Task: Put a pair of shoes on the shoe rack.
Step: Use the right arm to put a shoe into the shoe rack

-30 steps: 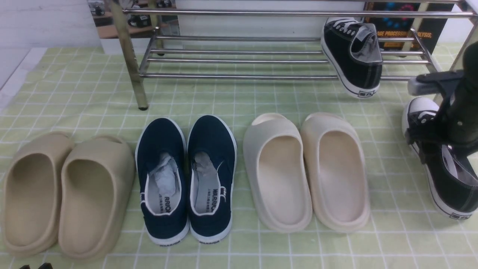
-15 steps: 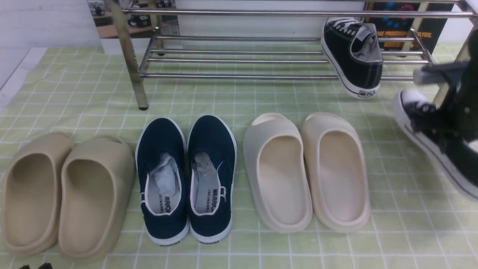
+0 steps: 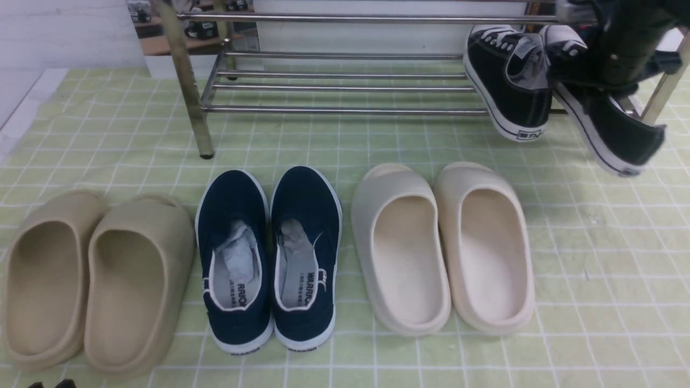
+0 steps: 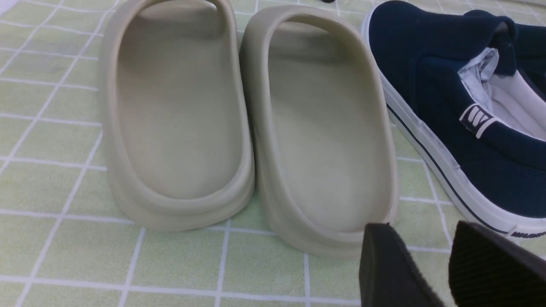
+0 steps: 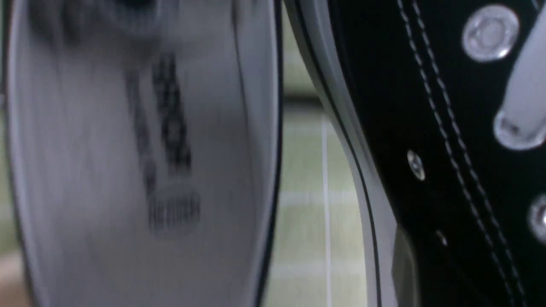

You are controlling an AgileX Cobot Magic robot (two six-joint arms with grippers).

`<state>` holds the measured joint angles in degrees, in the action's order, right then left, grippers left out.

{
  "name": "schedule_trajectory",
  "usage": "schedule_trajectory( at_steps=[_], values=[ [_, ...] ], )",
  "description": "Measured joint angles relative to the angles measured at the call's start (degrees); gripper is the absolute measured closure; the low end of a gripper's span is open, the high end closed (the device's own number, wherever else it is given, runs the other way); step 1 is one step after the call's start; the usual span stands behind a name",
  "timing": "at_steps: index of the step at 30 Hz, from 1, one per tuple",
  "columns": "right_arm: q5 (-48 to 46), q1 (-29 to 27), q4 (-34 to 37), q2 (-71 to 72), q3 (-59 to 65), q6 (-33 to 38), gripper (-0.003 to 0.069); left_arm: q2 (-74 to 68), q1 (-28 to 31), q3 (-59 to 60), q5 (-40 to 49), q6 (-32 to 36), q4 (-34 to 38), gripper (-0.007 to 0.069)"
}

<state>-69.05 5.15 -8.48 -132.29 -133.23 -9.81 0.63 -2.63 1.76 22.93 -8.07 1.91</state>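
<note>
Likely a lab test table: shoe rack standing on checked tablecloth.

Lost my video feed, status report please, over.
Left gripper open, near beige slides. Right gripper shut on second sneaker, airborne at right end of shoe rack. First sneaker racked alongside.

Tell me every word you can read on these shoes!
"WARRIOR": insole of the right navy slip-on.
"RRIOR", start hidden: insole of the left navy slip-on.
Heel tags of the racked black sneaker and the carried black sneaker: too small.
Print on a grey surface, right wrist view: blurred.
</note>
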Motion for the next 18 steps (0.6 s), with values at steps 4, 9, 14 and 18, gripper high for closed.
schedule_trajectory(
  at_steps=[4, 9, 14, 18],
  values=[
    [0.0, 0.0, 0.5, -5.5, -7.8, -0.4, 0.0566, 0.0, 0.0, 0.0, 0.0, 0.0, 0.0, 0.0386],
    [4.8, -0.1, 0.5, -6.2, -8.5, -0.6, 0.0561, 0.0, 0.0, 0.0, 0.0, 0.0, 0.0, 0.0386],
    [6.9, -0.2, 1.2, -6.3, -8.6, -0.5, 0.0416, 0.0, 0.0, 0.0, 0.0, 0.0, 0.0, 0.0386],
    [9.5, -0.5, 4.9, -3.5, -7.1, 0.1, 0.0239, 0.0, 0.0, 0.0, 0.0, 0.0, 0.0, 0.0386]
  ],
)
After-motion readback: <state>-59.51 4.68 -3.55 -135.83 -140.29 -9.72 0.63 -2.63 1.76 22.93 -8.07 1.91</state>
